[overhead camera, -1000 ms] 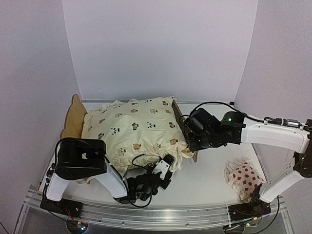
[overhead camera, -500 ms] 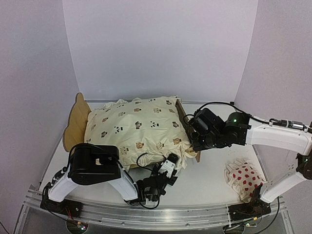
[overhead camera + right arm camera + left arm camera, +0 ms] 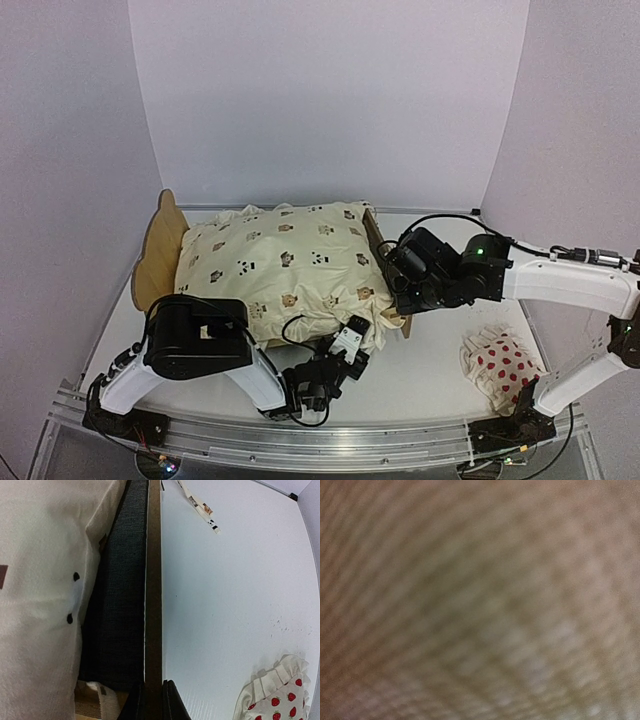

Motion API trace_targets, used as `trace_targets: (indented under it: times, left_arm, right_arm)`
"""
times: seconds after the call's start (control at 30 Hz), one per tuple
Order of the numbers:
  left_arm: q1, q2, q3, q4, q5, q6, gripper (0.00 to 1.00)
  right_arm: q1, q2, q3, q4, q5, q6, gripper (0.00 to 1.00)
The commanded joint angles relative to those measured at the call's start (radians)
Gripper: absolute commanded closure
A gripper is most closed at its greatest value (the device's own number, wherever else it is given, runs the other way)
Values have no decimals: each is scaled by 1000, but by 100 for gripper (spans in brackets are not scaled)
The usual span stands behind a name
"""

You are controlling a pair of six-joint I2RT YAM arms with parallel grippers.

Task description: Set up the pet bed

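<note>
Both arms stretch low: left gripper (image 3: 348,342) closed at the cushion (image 3: 280,265) edge, right gripper (image 3: 152,701) clamping the pet bed (image 3: 153,580) board.

Edge-on down the middle, a thin plywood board of the pet bed (image 3: 153,580), pinched at the bottom between the dark fingers of the right gripper (image 3: 153,697). Left of it, the bed's dark grey base with the cream cushion (image 3: 45,605) bulging over it. Right of it, white table (image 3: 235,590), a printed tie strip (image 3: 200,505) at top and a ruffled strawberry-print pillow (image 3: 277,697) in the bottom corner.
</note>
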Motion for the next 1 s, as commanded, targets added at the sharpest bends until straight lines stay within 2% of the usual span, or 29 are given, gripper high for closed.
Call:
trace_targets:
  times: [0.0,0.23,0.4,0.5,0.97]
  left_arm:
    - [17,-39,9,16,85,-44,100]
    - [4,-168,-80,-259,240,-202,100]
    - [-26,-257,-154,-446,382,-270,100]
    - [-52,-293,-174,-542,422,-305,100]
    - [-161,-517,-227,-867,432,-449,100]
  right_arm:
    - [17,-43,32,48,-23,18,100]
    - [13,4,65,49,63,-5,100]
    - [-7,53,98,49,63,-7,100]
    - [-20,80,115,49,57,-4,100]
    - [-146,214,164,62,-29,21,100]
